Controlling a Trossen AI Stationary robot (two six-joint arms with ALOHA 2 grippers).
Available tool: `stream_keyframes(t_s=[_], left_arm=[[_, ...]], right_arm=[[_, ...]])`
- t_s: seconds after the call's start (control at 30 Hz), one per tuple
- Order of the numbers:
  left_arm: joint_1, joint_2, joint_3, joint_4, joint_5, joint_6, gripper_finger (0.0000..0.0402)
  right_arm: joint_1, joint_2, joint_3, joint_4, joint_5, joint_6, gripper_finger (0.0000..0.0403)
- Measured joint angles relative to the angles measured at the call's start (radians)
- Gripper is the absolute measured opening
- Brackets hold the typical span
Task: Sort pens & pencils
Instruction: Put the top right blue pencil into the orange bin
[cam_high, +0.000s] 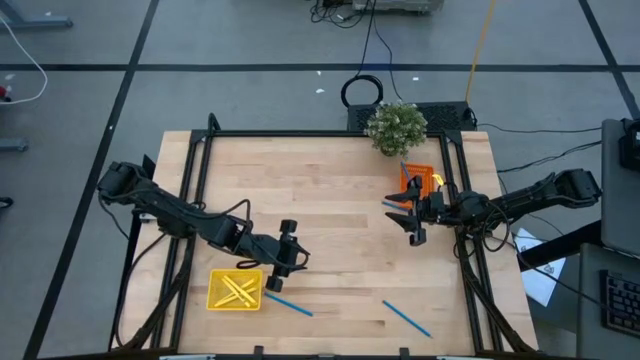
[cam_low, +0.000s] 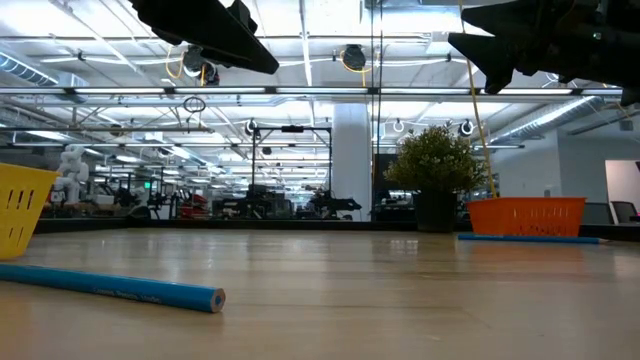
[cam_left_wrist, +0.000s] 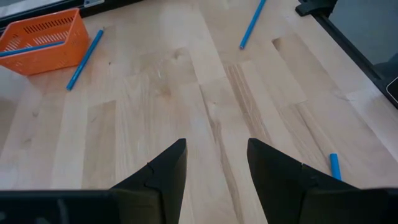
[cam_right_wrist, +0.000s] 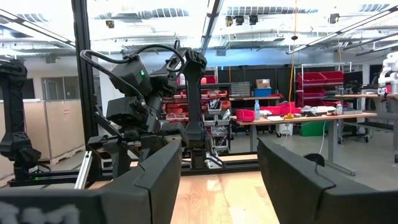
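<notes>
A yellow tray (cam_high: 235, 290) at the near left holds crossed yellow pencils (cam_high: 238, 291). One blue pencil (cam_high: 290, 303) lies flat on the table just right of that tray. Another blue pencil (cam_high: 407, 318) lies near the front edge. A third blue pencil (cam_left_wrist: 84, 59) lies beside the orange tray (cam_left_wrist: 40, 40), which holds a blue pencil (cam_left_wrist: 31, 48). My left gripper (cam_high: 295, 255) hangs open above the table, right of the yellow tray, its fingers (cam_left_wrist: 161, 180) empty. My right gripper (cam_high: 395, 218) is raised and open beside the orange tray (cam_high: 422, 180), holding nothing.
A potted plant (cam_high: 396, 128) stands at the far edge behind the orange tray. A black frame (cam_high: 330, 134) runs around the table's edges. Bare wood (cam_high: 340, 250) spreads between the two grippers.
</notes>
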Motion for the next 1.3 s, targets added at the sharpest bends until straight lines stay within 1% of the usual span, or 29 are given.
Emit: stream_keyframes(t_s=[1.3], left_arm=[[0.000, 0.000, 0.000, 0.000, 0.000, 0.000, 0.0175]], right_arm=[[0.000, 0.000, 0.000, -0.019, 0.000, 0.023, 0.0201]])
